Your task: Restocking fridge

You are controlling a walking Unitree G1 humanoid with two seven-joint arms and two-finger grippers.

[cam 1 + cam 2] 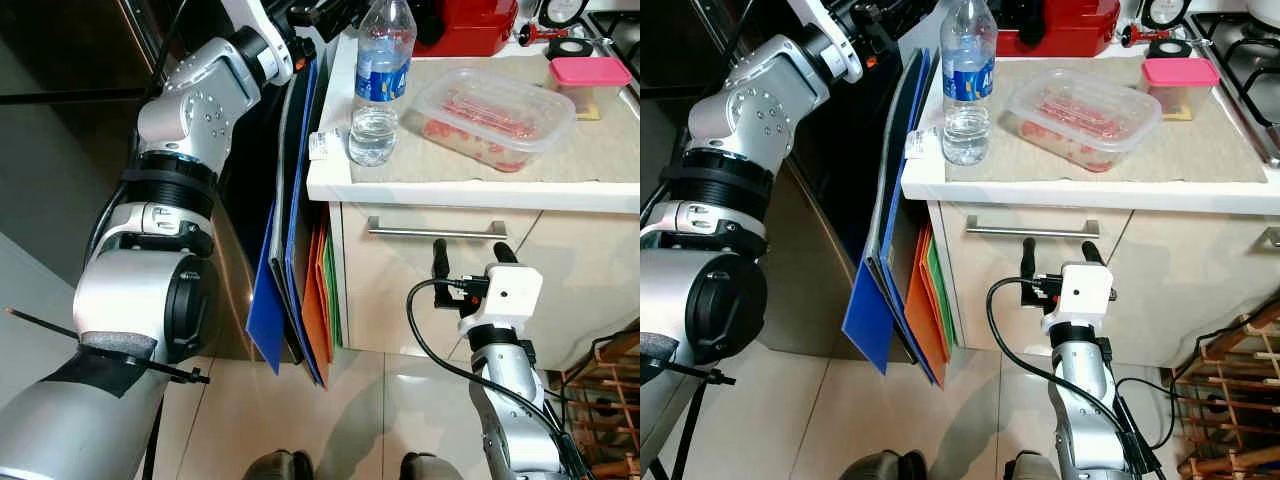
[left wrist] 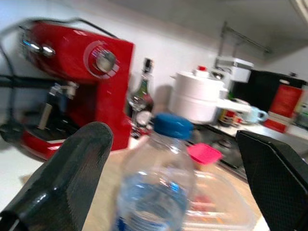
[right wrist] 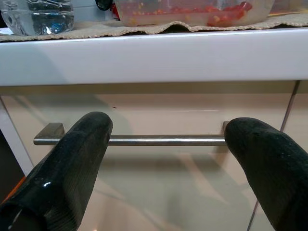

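Left wrist view: water bottle [image 2: 156,183] stands between the left jaws' spread-apart fingers [image 2: 62,178], not touching; right jaws likewise parted.

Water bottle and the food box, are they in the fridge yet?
Not yet. The water bottle and the clear food box stand on the counter. The left end effector is open, lined up on the bottle. The right end effector hangs open by the drawer handle.
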